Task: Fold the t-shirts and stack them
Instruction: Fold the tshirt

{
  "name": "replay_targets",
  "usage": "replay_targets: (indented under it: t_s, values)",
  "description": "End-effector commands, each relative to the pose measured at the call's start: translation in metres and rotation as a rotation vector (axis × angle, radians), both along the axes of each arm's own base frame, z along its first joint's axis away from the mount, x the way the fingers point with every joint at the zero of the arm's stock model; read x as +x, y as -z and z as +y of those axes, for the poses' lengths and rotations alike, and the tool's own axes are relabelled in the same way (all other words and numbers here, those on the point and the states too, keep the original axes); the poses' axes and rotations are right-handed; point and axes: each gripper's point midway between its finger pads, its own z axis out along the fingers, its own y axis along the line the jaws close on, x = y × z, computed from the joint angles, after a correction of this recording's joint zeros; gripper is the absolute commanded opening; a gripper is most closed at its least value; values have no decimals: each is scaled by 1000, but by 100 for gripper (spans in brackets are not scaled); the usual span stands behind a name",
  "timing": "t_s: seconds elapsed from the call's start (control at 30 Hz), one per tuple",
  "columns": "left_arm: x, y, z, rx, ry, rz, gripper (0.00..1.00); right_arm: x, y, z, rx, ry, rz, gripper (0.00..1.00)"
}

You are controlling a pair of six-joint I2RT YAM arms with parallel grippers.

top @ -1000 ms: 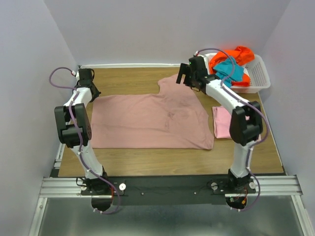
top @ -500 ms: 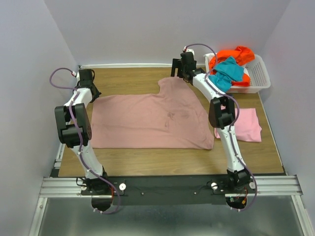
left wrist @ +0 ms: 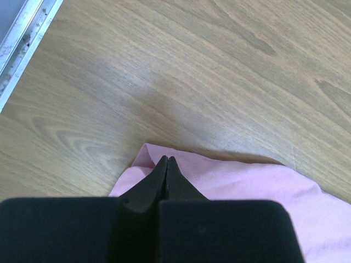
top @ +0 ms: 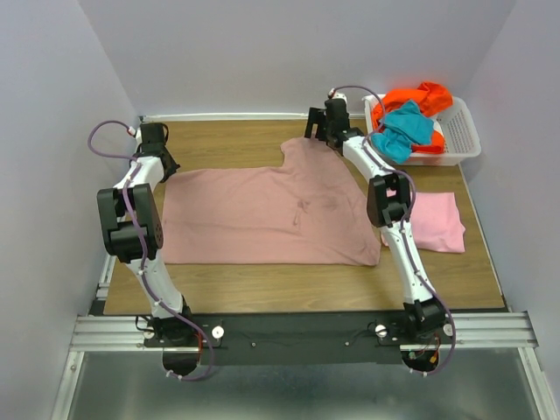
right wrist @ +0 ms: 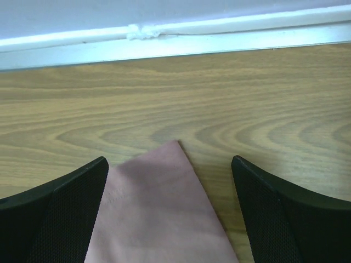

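Swung over from the basket (top: 457, 133), my right arm (top: 385, 179) stopped at the far edge. Nearer, the shirt (top: 262, 214) lay flat mid-table, long axis left-right, left pincer (left wrist: 166, 160) clamped on its corner. Farther, the right pincer (right wrist: 169, 164) stood apart, sleeve tip (right wrist: 175, 149) directly between its jaws.

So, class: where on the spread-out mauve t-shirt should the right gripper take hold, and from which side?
Probably the pointed far corner of the mauve t-shirt, lying flat on the table, framed by the open right gripper: come in at a low slant from the near right side and pinch it.
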Motion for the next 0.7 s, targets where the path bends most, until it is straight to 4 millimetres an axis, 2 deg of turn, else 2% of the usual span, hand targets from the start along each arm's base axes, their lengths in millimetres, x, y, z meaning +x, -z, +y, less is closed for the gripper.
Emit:
replay_targets:
  t_s: [0.0, 0.1, 0.23, 0.3, 0.33, 0.4, 0.43, 0.53, 0.67]
  values:
    - [2, 0, 1, 15, 3, 3, 0, 7, 16, 17, 90, -51, -10, 100]
    - [1, 1, 2, 17, 0, 10, 0, 6, 21, 25, 123, -82, -7, 99]
    - [2, -1, 2, 18, 0, 4, 0, 7, 25, 29, 144, -101, -14, 85]
    - [2, -1, 2, 19, 1, 4, 0, 7, 22, 35, 156, -130, -22, 82]
    - [2, -1, 2, 19, 1, 4, 0, 6, 22, 37, 164, -140, -23, 75]
    - [2, -1, 2, 20, 0, 6, 0, 6, 20, 39, 173, -157, -25, 68]
    - [2, -1, 2, 20, 3, 6, 0, 5, 21, 40, 172, -158, -23, 60]
    - [2, -2, 2, 19, 4, 4, 0, 8, 18, 35, 146, -138, -38, 47]
    - [4, -3, 0, 11, 10, 0, 0, 11, 2, 34, 108, -179, -88, 27]
